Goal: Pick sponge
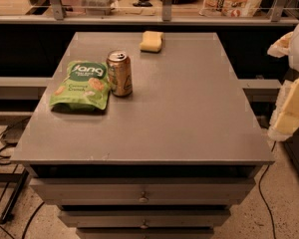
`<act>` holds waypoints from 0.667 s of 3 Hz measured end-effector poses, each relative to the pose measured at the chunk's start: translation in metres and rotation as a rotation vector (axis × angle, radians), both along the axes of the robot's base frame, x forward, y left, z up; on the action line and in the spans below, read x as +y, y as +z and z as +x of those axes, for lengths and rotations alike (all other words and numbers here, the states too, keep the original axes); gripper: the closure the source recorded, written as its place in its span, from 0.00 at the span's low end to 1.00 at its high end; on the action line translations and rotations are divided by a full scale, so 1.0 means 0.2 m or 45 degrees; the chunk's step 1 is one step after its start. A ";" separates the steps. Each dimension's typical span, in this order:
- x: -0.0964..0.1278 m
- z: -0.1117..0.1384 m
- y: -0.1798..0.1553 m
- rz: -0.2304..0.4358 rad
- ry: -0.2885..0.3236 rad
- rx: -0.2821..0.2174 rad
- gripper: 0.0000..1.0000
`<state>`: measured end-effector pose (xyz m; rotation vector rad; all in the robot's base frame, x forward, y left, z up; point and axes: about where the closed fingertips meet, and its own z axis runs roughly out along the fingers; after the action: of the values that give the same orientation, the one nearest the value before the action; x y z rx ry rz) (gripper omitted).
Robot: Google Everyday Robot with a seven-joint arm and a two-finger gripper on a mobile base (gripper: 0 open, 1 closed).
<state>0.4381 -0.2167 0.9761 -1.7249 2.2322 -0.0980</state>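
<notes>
I see the sponge [152,41] flat near the tabletop's [189,113] far edge, apart from the can [119,73] and green bag [81,85]. My claw [292,91] hangs off the tabletop's right side, and it's released.

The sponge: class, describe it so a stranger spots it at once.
On the grey cabinet top, look at the far edge, beyond the can and green snack bag. The sponge is the pale yellow rounded block; the yellow gripper hangs off the cabinet's right side.
</notes>
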 end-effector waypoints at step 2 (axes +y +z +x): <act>0.01 0.02 0.01 0.024 0.003 -0.015 0.00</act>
<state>0.4415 -0.2146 0.9773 -1.7124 2.2158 -0.0862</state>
